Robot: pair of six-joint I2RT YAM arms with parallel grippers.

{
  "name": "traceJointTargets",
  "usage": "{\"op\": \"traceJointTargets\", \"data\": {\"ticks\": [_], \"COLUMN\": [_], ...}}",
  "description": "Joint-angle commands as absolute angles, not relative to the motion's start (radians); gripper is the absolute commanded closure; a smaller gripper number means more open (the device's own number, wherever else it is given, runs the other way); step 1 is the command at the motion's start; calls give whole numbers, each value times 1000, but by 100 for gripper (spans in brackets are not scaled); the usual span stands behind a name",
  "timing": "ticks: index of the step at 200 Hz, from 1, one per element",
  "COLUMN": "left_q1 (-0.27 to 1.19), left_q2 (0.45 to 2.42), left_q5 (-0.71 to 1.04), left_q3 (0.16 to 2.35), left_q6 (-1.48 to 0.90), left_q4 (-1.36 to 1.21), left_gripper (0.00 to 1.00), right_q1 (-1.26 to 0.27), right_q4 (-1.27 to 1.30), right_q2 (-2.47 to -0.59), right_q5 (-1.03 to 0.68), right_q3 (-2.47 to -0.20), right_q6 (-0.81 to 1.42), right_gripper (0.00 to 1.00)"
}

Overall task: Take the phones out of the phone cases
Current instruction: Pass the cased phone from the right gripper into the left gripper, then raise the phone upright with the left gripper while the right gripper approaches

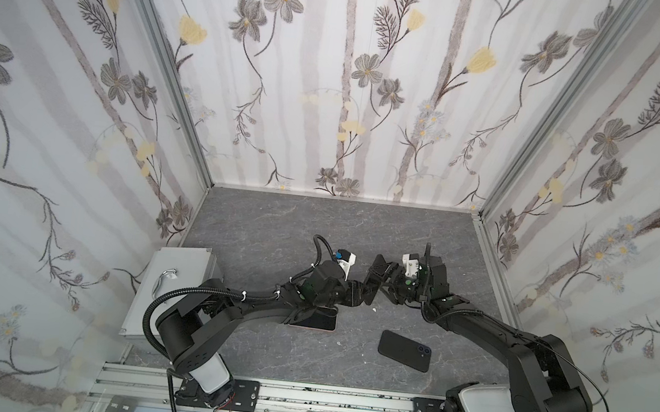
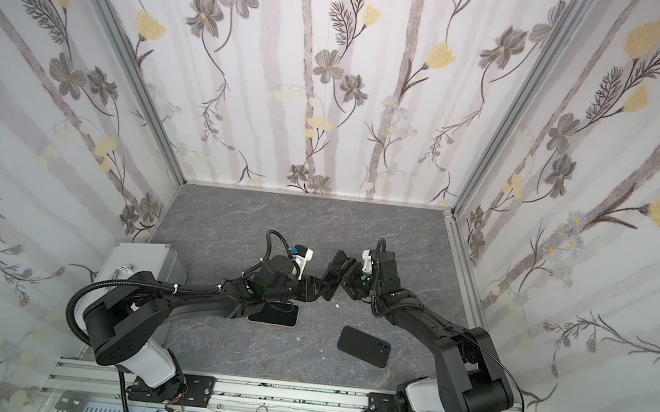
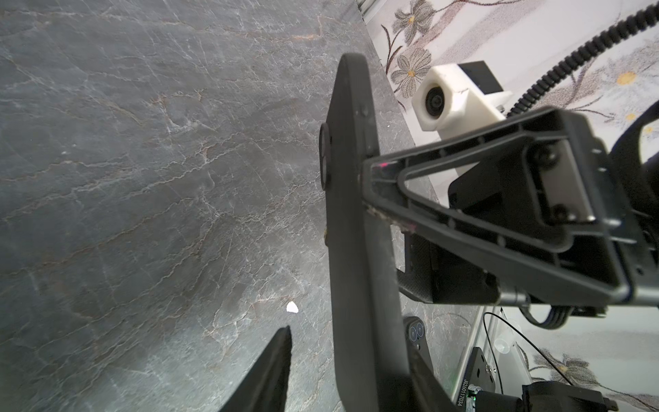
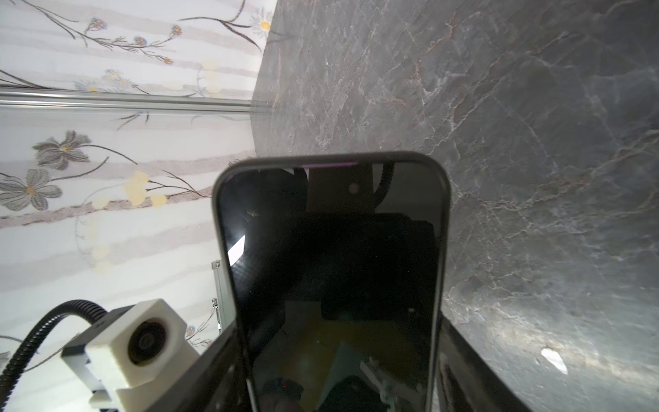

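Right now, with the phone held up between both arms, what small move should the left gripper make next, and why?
Probably close the left gripper fully on the case before any pull. The right gripper clamps the phone by its long edges, but one left finger stands apart from the case's back, so peeling now would likely slip.

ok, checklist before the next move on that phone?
1. Right claw clamped on the phone: ok.
2. Left claw closed on it: not ok, gap beside one finger.
3. Phone held off the tabletop: ok.
4. Case corner loosened: cannot tell.
5. Black handset and face-up handset lie clear of both claws: ok.
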State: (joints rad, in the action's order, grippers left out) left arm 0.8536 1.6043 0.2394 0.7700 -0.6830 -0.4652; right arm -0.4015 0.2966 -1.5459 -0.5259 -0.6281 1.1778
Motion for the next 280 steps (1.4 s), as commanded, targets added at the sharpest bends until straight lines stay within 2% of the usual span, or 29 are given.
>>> {"op": "traceJointTargets", "data": {"ticks": [1, 35, 94, 107, 141, 187, 203, 240, 280], "left_q1": [854, 853, 859, 859, 898, 898, 896, 892, 891], "left_q2": [1600, 1603, 1600, 1610, 1642, 1590, 1566, 1522, 1478], "left_q5": [223, 206, 184, 171, 76, 26, -11, -56, 27], "left_q3": [777, 781, 801, 823, 974, 972, 961, 943, 924], "left_q6": [-673, -663, -680, -689, -639, -633, -642, -589, -422], "left_q4": [-494, -494, -484, -447, -220, -211, -212, -217, -215], "left_gripper": [59, 65, 91, 100, 100, 100, 100, 100, 100], "right_q1": [-401, -404, -412, -411, -402, -356, -324, -265, -257], "right_q4": [402, 403, 381, 366, 288, 190, 179, 147, 157], "right_q2": [-1538, -1545, -1539, -1539, -1516, -1428, -1381, -1228, -1120], "right_q5": [-566, -599, -595, -591, -571, -483, -457, -321, -204], "right_q3": [-626, -637, -633, -640, -677, -712, -706, -699, -740], "right_q6": [1230, 1226, 1201, 1186, 1116, 1024, 1008, 898, 683], "right_gripper": [52, 51, 50, 50, 47, 17, 10, 7, 0]}}
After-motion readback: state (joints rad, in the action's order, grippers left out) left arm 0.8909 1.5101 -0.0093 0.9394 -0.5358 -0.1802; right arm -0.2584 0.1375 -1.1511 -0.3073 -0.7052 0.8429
